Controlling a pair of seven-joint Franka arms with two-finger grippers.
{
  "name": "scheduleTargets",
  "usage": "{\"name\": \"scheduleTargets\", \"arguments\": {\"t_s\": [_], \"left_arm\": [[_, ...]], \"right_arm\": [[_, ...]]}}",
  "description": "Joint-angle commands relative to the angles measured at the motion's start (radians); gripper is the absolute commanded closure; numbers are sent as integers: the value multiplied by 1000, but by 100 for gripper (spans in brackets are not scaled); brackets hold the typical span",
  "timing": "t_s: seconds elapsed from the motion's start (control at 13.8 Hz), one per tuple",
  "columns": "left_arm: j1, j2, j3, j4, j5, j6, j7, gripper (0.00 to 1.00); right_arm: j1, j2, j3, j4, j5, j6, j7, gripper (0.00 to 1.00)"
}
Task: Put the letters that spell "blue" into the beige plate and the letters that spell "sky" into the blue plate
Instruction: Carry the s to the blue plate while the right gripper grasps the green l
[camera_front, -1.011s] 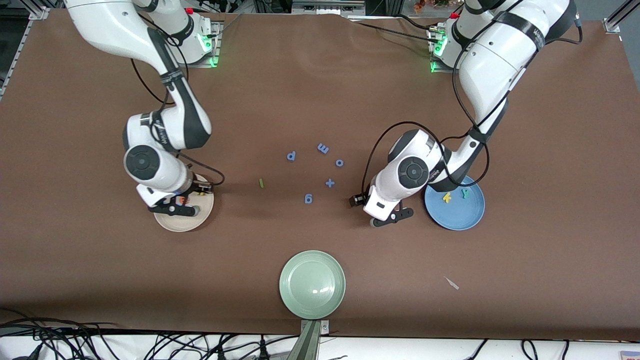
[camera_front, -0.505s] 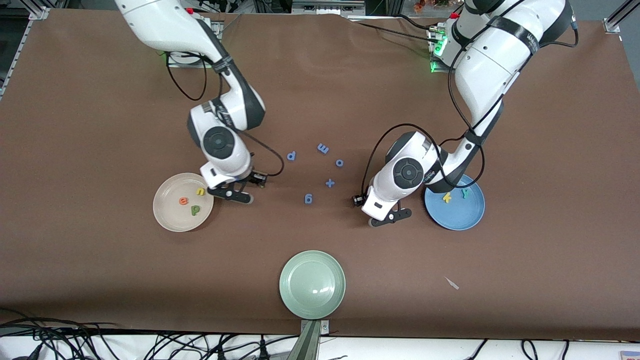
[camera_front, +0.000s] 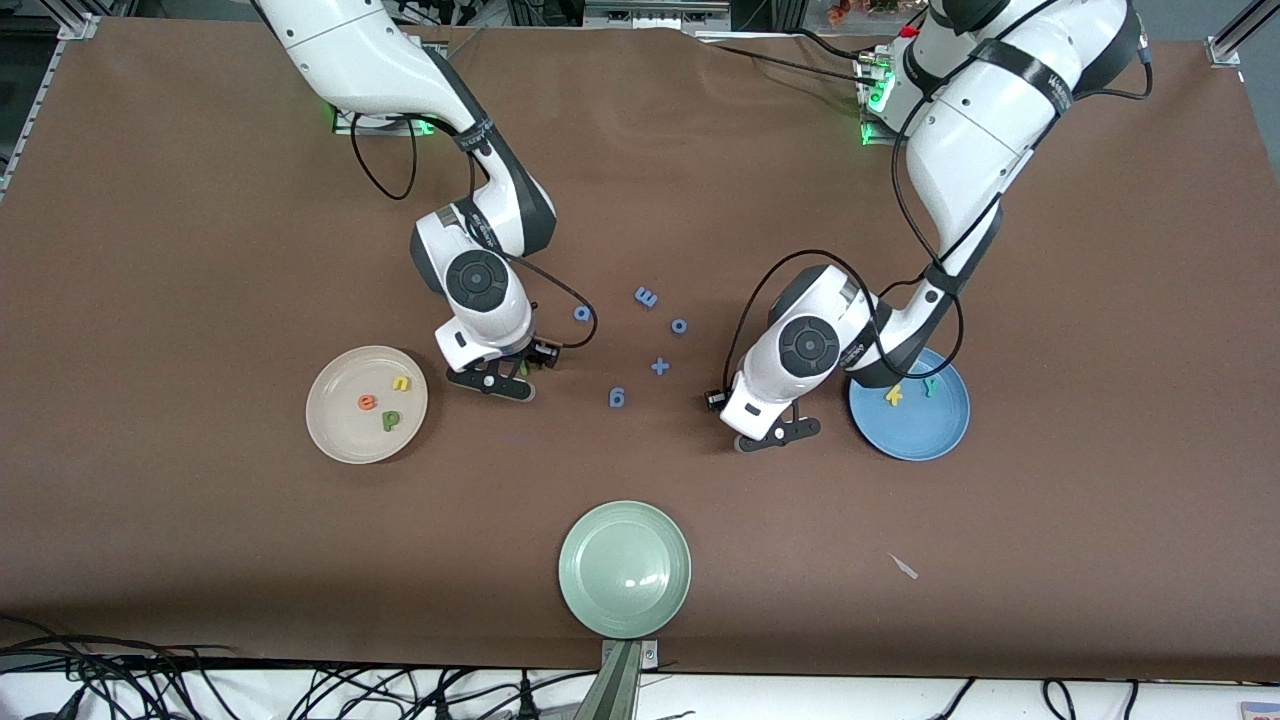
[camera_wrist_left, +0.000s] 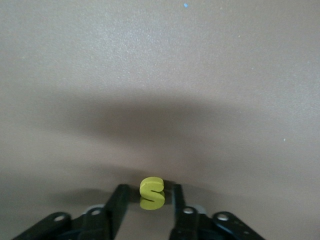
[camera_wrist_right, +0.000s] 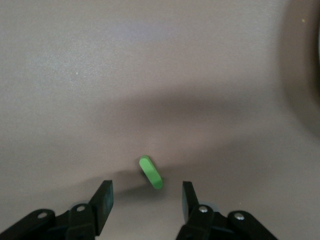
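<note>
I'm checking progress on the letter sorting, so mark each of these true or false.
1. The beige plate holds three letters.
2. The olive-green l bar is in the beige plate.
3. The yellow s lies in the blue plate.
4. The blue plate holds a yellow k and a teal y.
1. True. The beige plate holds three letters.
2. False. The olive-green l bar lies on the table, between the open fingers of the right hand.
3. False. The yellow s is at the left hand, outside the blue plate.
4. True. The yellow k and the teal y lie in the blue plate.
</note>
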Motion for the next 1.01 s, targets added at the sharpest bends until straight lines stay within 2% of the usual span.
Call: {"name": "scheduleTargets", "arguments": {"t_s": [0.0, 0.14, 0.36, 0.51, 0.72, 0.94], "left_arm": [[3, -15, 3, -28, 26, -10, -1, 84], [0, -15, 3, -27, 26, -15, -4, 91], [11, -41, 3, -19, 26, -62, 7, 92], [47, -81, -6, -10, 12, -149, 74, 92], [134, -120, -37, -4, 9, -252, 244, 91], [285, -127, -97, -9, -21, -300, 448, 91]], "right_arm": [[7, 15, -7, 8, 13, 7, -106, 36], [7, 15, -7, -27, 13, 56, -153, 36], [7, 15, -7, -58, 13, 108, -165, 38], [4, 13, -7, -58, 15, 107, -196, 47], [2, 5, -7, -58, 16, 101, -199, 75], [1, -1, -10, -58, 16, 88, -216, 100]]}}
